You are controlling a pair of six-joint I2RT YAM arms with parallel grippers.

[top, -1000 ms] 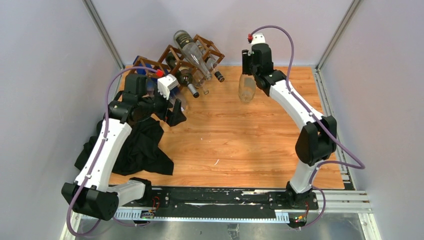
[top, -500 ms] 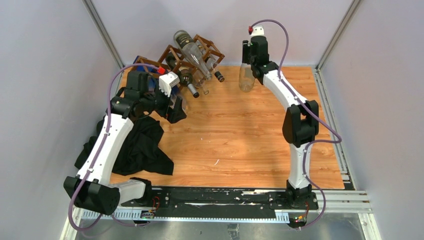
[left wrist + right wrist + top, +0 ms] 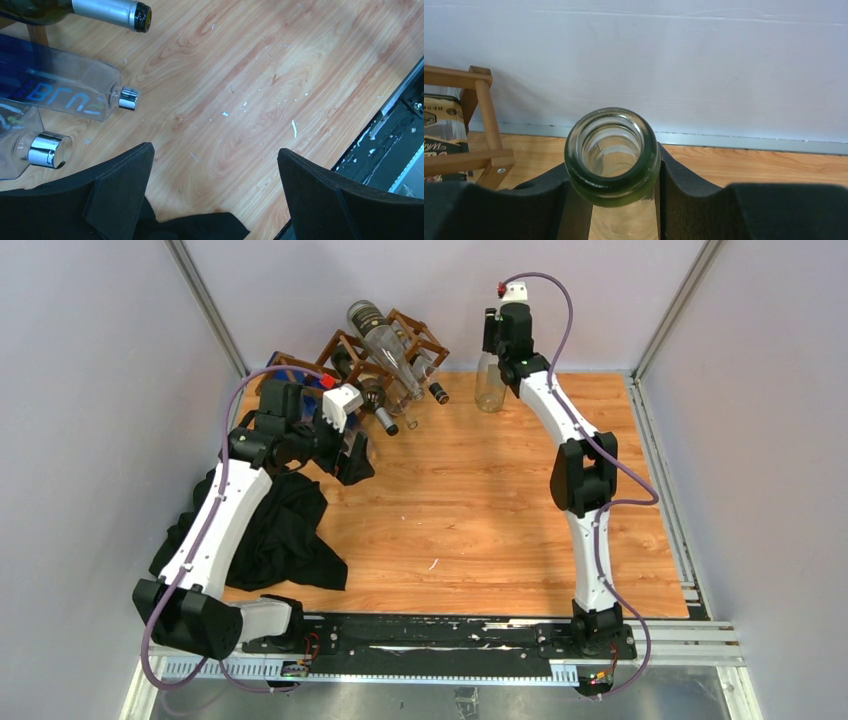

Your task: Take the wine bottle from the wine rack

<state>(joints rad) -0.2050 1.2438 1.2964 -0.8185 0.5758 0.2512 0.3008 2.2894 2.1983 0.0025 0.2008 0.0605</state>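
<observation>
The wine bottle (image 3: 612,190) is glossy glass (table (image 3: 250,75): scuffed wood).

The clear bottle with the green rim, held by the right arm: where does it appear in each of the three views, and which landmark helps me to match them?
Top external: the clear bottle is upright in the right gripper, right of the wine rack.
Left wrist: not in it; only other bottles show.
Right wrist: centre, its open mouth seen from above, between the fingers.
Shared landmark: the wine rack, at the left edge of the right wrist view.
</observation>
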